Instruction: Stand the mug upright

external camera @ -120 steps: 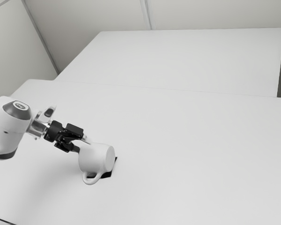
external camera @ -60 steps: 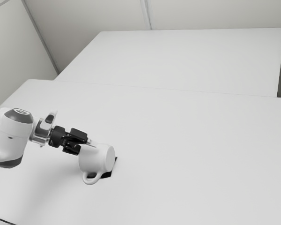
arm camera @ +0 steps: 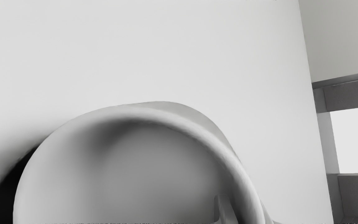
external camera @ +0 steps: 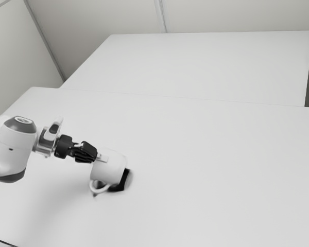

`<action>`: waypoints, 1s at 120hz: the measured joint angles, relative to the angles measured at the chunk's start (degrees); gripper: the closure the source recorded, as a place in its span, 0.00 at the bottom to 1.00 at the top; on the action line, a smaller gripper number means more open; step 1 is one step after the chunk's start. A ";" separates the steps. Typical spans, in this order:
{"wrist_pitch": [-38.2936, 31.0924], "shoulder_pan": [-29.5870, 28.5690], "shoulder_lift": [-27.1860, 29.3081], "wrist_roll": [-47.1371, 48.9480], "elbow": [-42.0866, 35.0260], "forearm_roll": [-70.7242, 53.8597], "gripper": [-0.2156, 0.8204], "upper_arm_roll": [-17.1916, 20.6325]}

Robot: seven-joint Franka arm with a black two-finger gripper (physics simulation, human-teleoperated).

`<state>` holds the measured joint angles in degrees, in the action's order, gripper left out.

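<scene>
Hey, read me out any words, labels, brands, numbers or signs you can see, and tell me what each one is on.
No text can be read.
Round cap on the arm: a small mark, too small to read.
Mug: no lettering on the parts that show.

The mug (external camera: 109, 167) looks like glazed ceramic, smooth with a soft sheen along its rounded rim. The table (external camera: 206, 164) is smooth and matt. The arm (external camera: 11, 152) has a smooth, plastic-looking shell, and the wrist bracket (external camera: 47, 139) shines like metal. The gripper (external camera: 103, 158) has a body like dark plastic. Beyond the table's edge, a grey panel (arm camera: 353, 95) looks matt and faintly grainy.
</scene>
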<state>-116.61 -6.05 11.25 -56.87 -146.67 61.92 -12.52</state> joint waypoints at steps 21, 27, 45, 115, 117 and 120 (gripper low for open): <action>-0.43 0.88 1.83 -0.64 1.10 -0.38 0.96 0.66; -0.56 1.02 2.04 -0.44 1.99 -1.20 0.96 1.22; -0.81 1.29 2.10 2.85 7.97 -10.53 0.97 4.74; -2.65 2.30 1.07 30.86 16.10 -51.92 0.97 16.35; -3.00 2.43 0.95 31.57 16.01 -52.52 0.97 16.49; -3.51 2.62 0.71 32.61 15.91 -53.30 0.97 16.68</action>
<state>-120.13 -3.44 11.96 -24.26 -130.76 8.63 4.15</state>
